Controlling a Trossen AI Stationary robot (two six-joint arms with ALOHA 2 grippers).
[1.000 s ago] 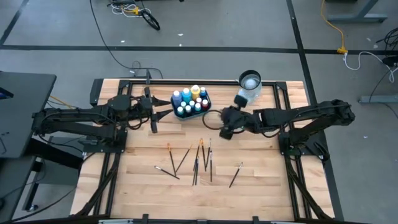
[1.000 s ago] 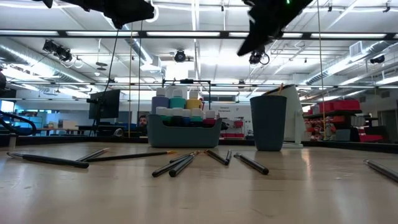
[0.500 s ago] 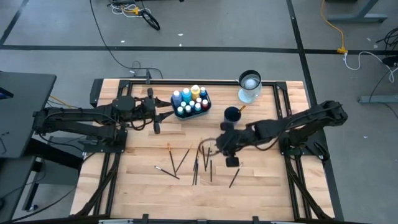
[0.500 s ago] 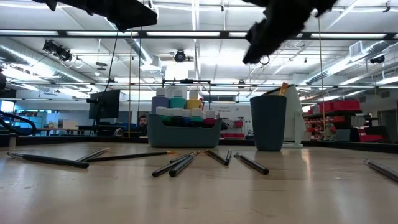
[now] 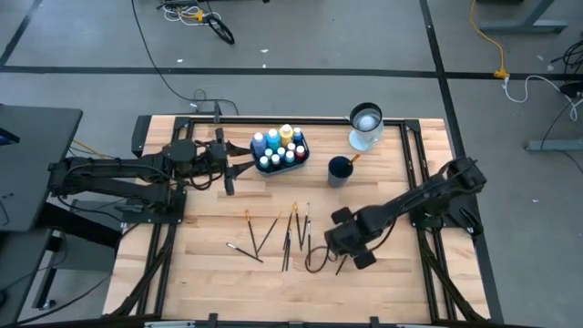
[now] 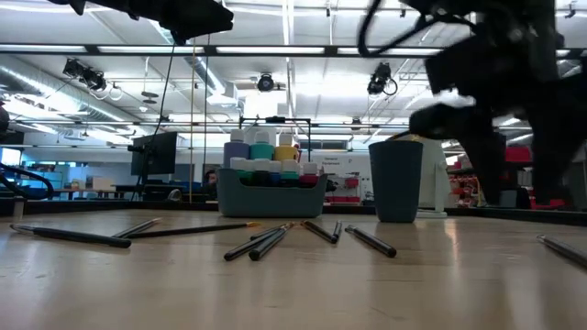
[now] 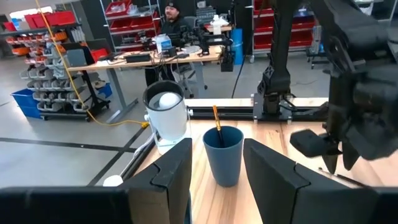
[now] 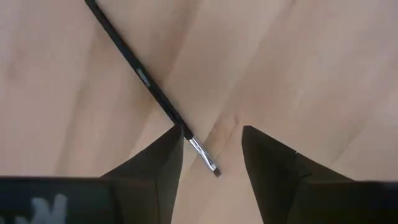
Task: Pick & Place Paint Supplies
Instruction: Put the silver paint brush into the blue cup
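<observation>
Small paint bottles [image 5: 278, 141] stand in a teal tray [image 6: 271, 194] at the table's far middle. A dark blue cup [image 5: 339, 170] to its right holds one brush [image 7: 216, 118]. Several thin dark brushes [image 5: 287, 232] lie flat on the wood nearer the front. My right gripper [image 8: 211, 134] points down, open, over a lone brush [image 8: 137, 71] at the front right. That brush's bristle end lies between the two fingers, which stand apart from it. My left gripper [image 5: 226, 178] waits open, level, to the left of the tray.
A white jar-like container [image 5: 366, 123] stands at the far right behind the cup. Black frame rails [image 5: 414, 173] run along the table's sides. Bare wood lies in the near strip [image 5: 273, 292]. A person sits at a desk beyond the table [image 7: 169, 15].
My right gripper has swung from beside the dark blue cup toward the table's near edge and come down, tipping over until it points down over the lone brush at the front right. The cup, with a brush standing in it, has come into view.
</observation>
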